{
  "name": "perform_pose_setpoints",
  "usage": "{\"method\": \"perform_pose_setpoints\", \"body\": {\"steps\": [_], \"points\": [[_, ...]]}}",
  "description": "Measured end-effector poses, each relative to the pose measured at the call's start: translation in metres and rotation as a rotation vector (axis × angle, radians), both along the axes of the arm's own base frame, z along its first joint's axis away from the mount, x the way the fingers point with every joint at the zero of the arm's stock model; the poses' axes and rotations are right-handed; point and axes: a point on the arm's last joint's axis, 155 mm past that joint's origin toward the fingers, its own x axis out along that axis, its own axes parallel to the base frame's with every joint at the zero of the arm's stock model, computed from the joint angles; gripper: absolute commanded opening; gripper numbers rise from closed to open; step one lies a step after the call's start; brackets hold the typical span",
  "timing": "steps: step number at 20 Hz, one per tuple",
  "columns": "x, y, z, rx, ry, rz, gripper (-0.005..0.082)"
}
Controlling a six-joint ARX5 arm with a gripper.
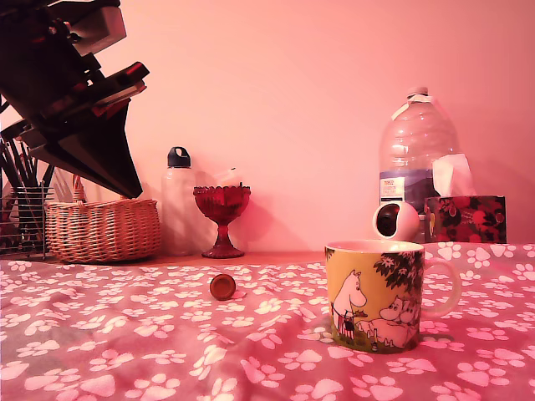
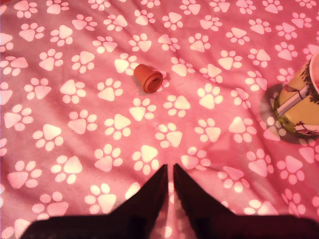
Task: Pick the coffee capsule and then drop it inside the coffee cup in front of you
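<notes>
Gripper: empty, jaws nearly together, raised above the cloth.
Coffee capsule: on its side at 11 o'clock of the fingertips, wrist view.
Coffee cup: 2 o'clock, well apart.
Risk: capsule could roll; narrow jaws might knock it.

Home setting: paw-print cloth over table, wicker basket, tissue box, red goblet along far wall.
</notes>
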Motion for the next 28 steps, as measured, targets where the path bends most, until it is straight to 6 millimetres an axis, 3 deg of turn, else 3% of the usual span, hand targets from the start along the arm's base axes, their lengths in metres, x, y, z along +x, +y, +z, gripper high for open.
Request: {"method": "perform_pose_setpoints", "body": {"steps": [6, 7, 10, 11, 28], "points": [[0.000, 0.000, 0.000, -0.015, 0.012, 0.018, 0.0045], [0.000, 0.000, 0.000, -0.017, 0.013, 0.019, 0.0118], [0.001, -0.002, 0.002, -0.041, 0.018, 0.036, 0.0539], [0.002, -0.003, 0.003, -0.048, 0.014, 0.040, 0.0603], [0.043, -0.018, 0.055, -0.186, -0.234, 0.073, 0.0612]]}}
